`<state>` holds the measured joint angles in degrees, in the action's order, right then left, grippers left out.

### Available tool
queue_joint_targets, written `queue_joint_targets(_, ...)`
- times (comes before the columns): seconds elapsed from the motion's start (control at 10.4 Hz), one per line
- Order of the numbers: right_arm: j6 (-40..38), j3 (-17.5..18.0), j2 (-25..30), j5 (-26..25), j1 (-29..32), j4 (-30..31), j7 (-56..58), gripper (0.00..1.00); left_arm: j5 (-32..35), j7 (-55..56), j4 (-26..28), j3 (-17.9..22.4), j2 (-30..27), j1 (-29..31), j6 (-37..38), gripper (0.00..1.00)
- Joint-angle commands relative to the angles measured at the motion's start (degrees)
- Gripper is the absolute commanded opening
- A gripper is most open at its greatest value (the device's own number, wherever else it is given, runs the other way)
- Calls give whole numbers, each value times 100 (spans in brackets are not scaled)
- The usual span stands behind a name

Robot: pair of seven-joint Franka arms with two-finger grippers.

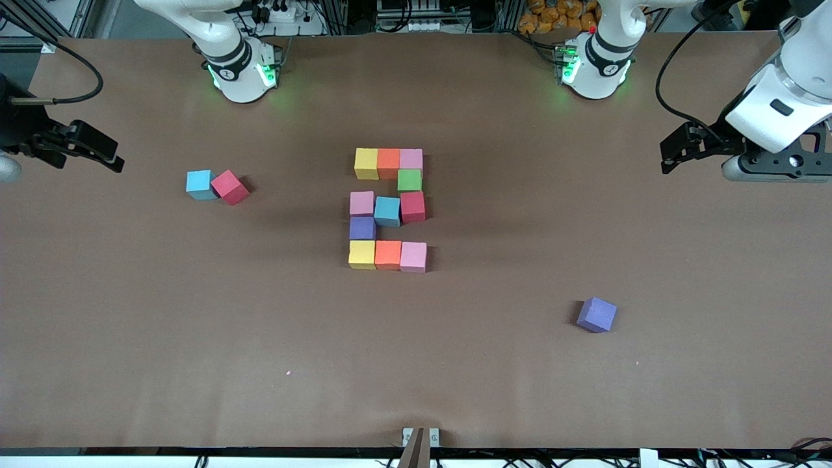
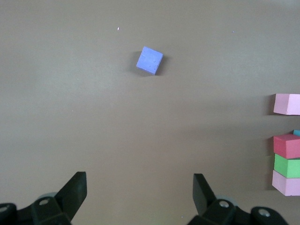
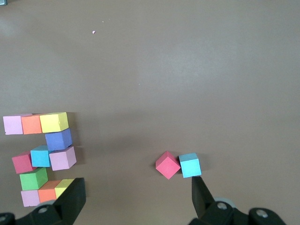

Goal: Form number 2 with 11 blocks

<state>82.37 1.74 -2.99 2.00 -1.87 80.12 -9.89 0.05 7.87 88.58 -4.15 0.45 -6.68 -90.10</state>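
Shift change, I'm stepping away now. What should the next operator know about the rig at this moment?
Left gripper: open, holding nothing, waiting at its end of the table.
Right gripper: open, holding nothing, waiting at its end.
Number 2: eleven blocks in place mid-table, all three rows and both links.
Spare blocks: purple toward the left arm's end; light blue and red touching, toward the right arm's end.
Left: apparently nothing.

bench [image 1: 130, 338]: brown, matte
centre: number 2 [image 1: 388, 208], eleven touching foam cubes
right-arm end: light blue cube [image 1: 199, 184] touching red cube [image 1: 229, 187]
left-arm end: lone purple cube [image 1: 596, 314]
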Motion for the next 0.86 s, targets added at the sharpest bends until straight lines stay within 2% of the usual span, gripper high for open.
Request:
queue_joint_targets(0.0, -37, 46, -17, 28, 55, -49, -65, 100, -75, -180, -113, 11, -10, 0, 124, 100)
queue_joint_targets(0.77, -37, 46, -17, 20, 47, -41, -65, 100, -84, -172, -104, 20, -18, 53, 45, 100)
